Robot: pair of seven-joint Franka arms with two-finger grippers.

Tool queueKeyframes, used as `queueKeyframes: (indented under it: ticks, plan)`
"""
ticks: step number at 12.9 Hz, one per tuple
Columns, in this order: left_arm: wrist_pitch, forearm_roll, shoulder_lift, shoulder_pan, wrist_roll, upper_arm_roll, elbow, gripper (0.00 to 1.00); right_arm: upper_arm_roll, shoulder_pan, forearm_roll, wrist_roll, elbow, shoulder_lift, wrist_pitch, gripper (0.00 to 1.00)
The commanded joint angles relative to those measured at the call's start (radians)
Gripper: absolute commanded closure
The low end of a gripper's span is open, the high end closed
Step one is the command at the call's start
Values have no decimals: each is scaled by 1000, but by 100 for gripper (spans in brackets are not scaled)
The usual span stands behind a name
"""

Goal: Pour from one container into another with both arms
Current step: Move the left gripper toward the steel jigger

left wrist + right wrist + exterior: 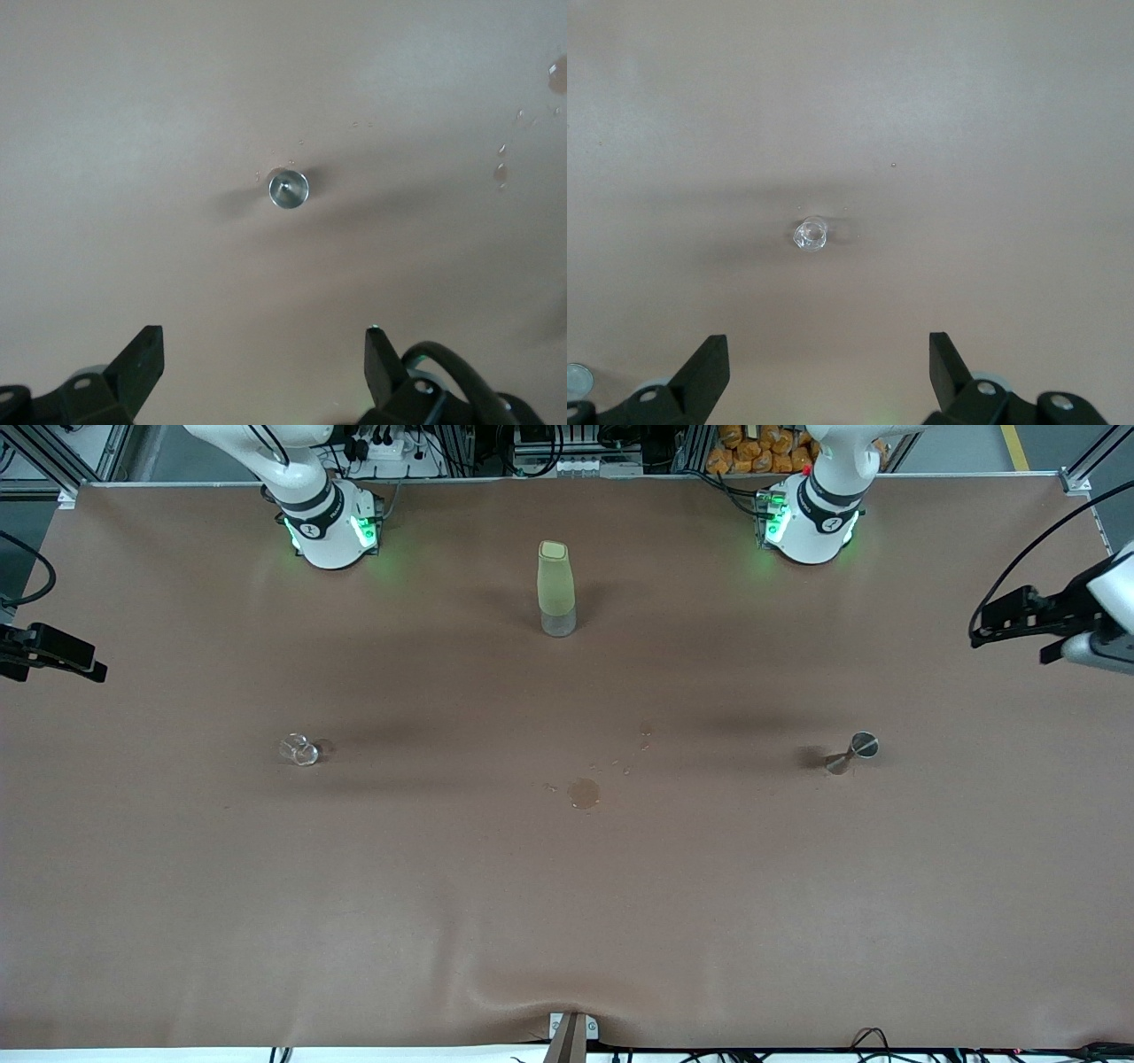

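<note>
A small clear glass [299, 750] stands toward the right arm's end of the table. In the right wrist view the glass [809, 234] lies far below my right gripper [828, 345], which is open and empty. A metal jigger [853, 752] stands toward the left arm's end. My left gripper [263, 341] hangs high over the jigger [289, 189], open with nothing between its fingers. In the front view both hands show only at the side edges, the left gripper [1010, 645] and the right gripper [62, 660].
A tall pale green bottle [556, 589] stands upright between the two arm bases. A small puddle [584, 793] and a few drops [644, 735] wet the brown table cover [567, 921] mid-table. The drops [501, 173] also show in the left wrist view.
</note>
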Motion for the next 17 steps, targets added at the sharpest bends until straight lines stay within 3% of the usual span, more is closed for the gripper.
queueKeyframes:
  ticks: [1, 5, 10, 14, 17]
  plan:
    - [51, -99, -22, 74, 133, -3, -68, 0, 11, -10, -5, 16, 15, 12, -1, 0]
    - [135, -147, -9, 126, 268, -3, -143, 0, 11, -10, -3, 9, 15, 12, -2, 0]
    - [203, -315, 56, 203, 530, -3, -232, 0, 11, -1, -8, 4, 14, 12, -1, 0]
    - [201, -443, 180, 296, 826, -3, -258, 0, 12, -4, -3, 3, 6, -13, -79, 0]
    - [201, -501, 273, 310, 999, -3, -252, 0, 9, -7, -2, -35, -34, -80, -123, 0]
